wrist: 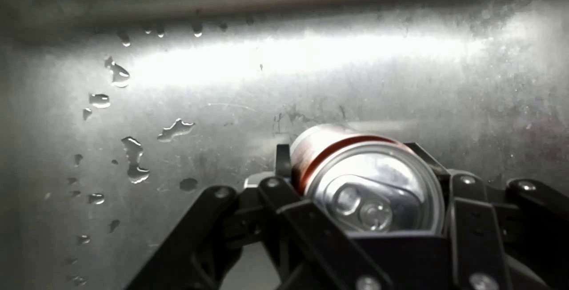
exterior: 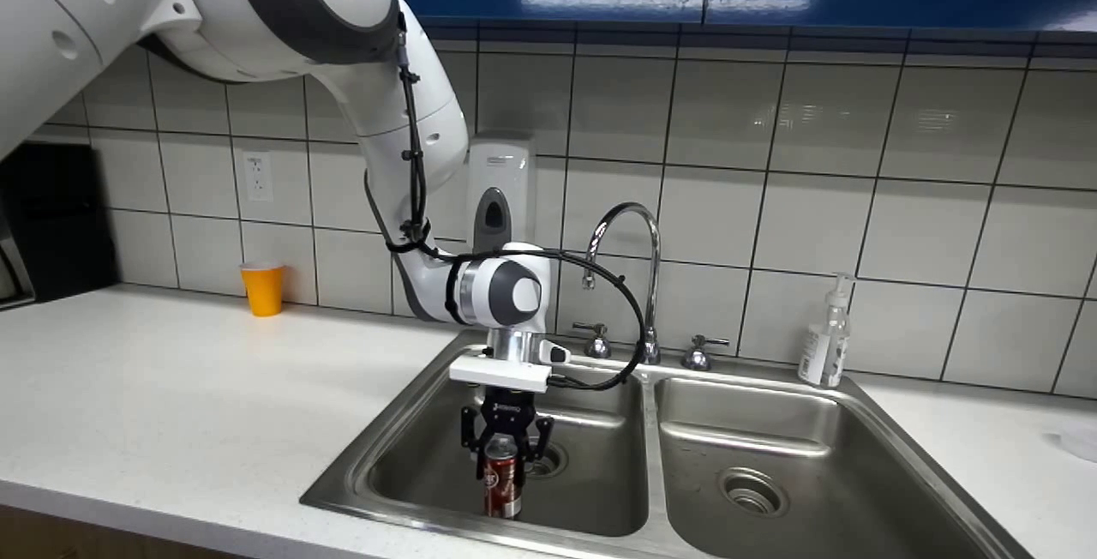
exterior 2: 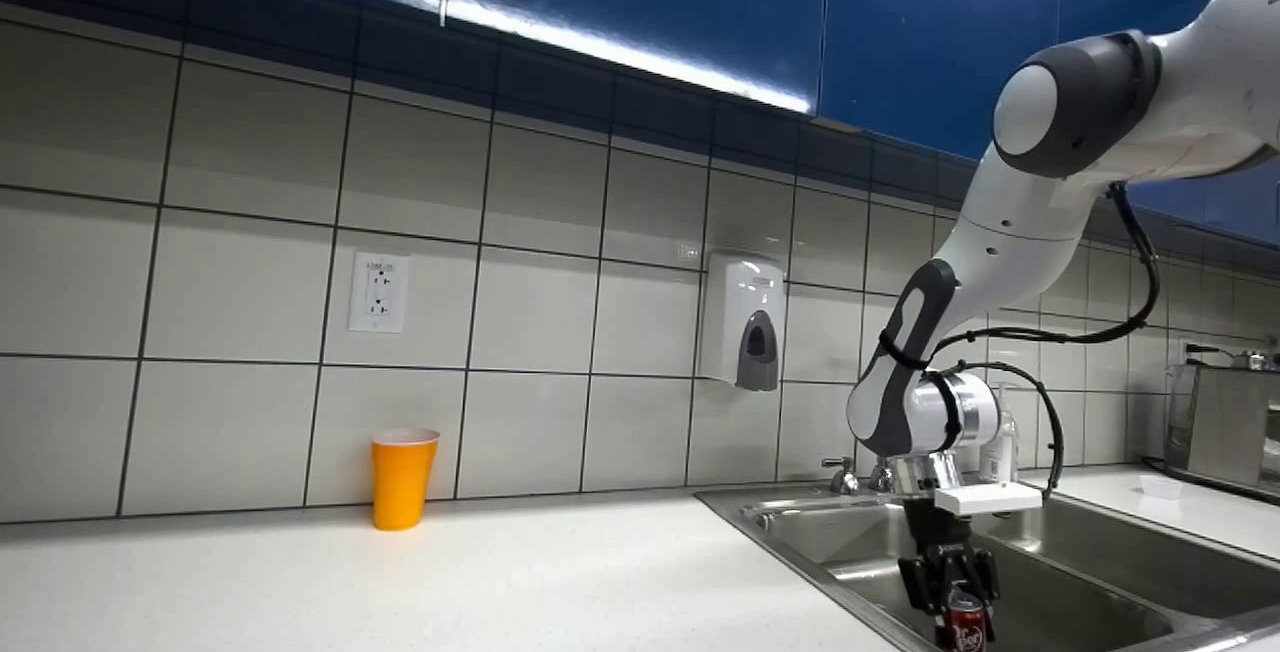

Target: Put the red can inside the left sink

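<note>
End effector (exterior: 500, 473) grasps the red can (exterior: 503, 495) from both sides, holding it upright inside the left sink (exterior: 596, 486); whether the can touches bottom, I cannot tell. The drain (exterior: 553, 460) shows behind it in an exterior view; an orange cup (exterior 2: 403, 484) stands on the bench (exterior 2: 520, 582).

In an exterior view, pale letters on the red can (exterior 2: 965, 620) look like "Per". A small word on the jaws seems to be "ROBOTIQ". Print on the soap dispenser (exterior: 500, 171), wall outlet (exterior 2: 378, 293) and pump bottle (exterior: 825, 345) is too small to read.
</note>
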Action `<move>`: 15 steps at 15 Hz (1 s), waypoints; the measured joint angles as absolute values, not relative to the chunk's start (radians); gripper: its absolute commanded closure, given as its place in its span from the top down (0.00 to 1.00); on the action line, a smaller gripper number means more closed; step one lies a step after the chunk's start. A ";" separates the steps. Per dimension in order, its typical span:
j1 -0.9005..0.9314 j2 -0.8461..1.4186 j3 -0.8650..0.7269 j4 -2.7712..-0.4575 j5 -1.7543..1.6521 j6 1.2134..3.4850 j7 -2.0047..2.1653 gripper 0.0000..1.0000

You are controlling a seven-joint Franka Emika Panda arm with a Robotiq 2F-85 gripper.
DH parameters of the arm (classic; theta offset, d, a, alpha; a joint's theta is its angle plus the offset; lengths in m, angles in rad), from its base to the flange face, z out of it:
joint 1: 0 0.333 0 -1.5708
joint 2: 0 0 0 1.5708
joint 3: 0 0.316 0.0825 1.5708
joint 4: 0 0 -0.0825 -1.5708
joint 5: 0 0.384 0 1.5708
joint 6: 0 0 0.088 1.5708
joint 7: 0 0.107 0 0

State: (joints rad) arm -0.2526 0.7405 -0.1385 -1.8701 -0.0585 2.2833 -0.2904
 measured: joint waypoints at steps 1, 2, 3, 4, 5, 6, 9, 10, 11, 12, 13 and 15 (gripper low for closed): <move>-0.253 0.742 -0.133 -1.868 -0.058 2.283 -0.290 0.90; -0.253 0.742 -0.128 -1.867 -0.057 2.283 -0.291 0.96; -0.253 0.742 -0.124 -1.865 -0.057 2.280 -0.291 1.00; -0.253 0.742 -0.120 -1.862 -0.057 2.276 -0.292 1.00; -0.253 0.741 -0.117 -1.859 -0.057 2.270 -0.294 1.00; -0.253 0.740 -0.114 -1.855 -0.057 2.264 -0.296 1.00; -0.251 0.730 -0.112 -1.847 -0.057 2.236 -0.296 1.00; -0.251 0.723 -0.112 -1.847 -0.058 2.226 -0.297 1.00; -0.250 0.710 -0.112 -1.847 -0.059 2.214 -0.297 1.00; -0.250 0.695 -0.113 -1.848 -0.061 2.202 -0.300 1.00; -0.250 0.675 -0.113 -1.849 -0.068 2.185 -0.301 1.00; -0.246 0.628 -0.115 -1.854 -0.092 2.147 -0.302 1.00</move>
State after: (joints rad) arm -0.2462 0.6276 -0.1154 -1.8543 -0.0918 2.1474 -0.3018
